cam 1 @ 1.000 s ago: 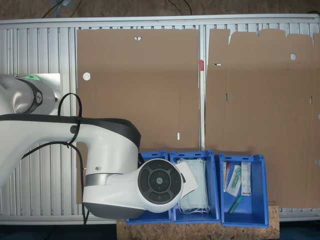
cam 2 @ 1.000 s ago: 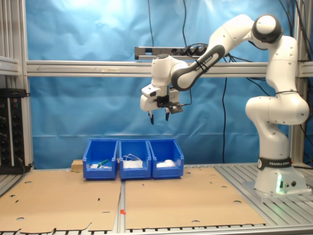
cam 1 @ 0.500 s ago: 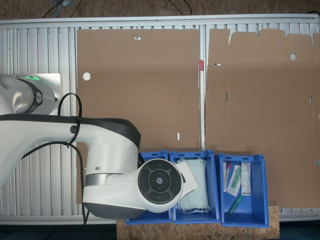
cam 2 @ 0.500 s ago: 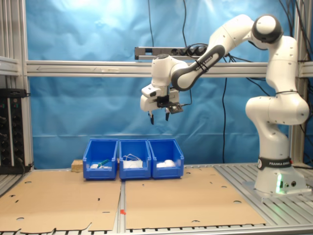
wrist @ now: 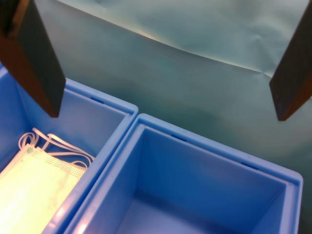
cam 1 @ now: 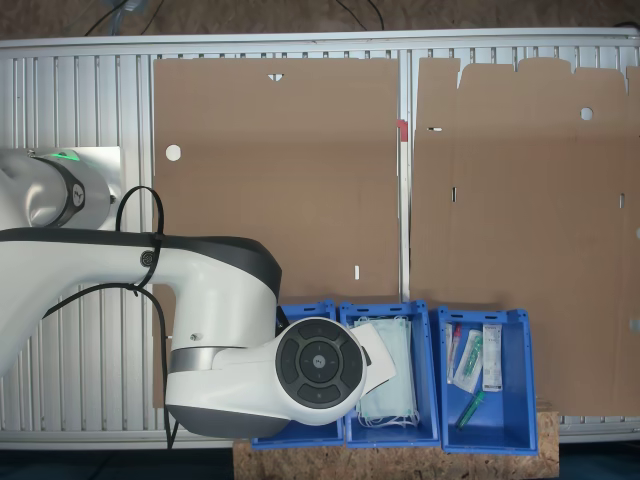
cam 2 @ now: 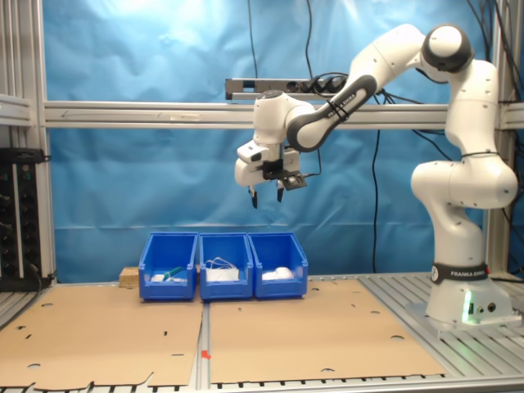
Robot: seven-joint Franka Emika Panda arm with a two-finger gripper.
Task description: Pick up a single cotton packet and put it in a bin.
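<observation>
Blue bins (cam 1: 390,375) sat in a row in the first exterior view, arm housing (cam 1: 300,375) covering one; white part of the hand showed above green masks (cam 1: 390,385) | second exterior view: gripper (cam 2: 267,195) hung well above bins, fingers apart, holding nothing | wrist view: fingers (wrist: 34,58) spread wide, touching nothing; cotton packet's place could not be told.

Bright, even light; wrist view perhaps slightly soft.
</observation>
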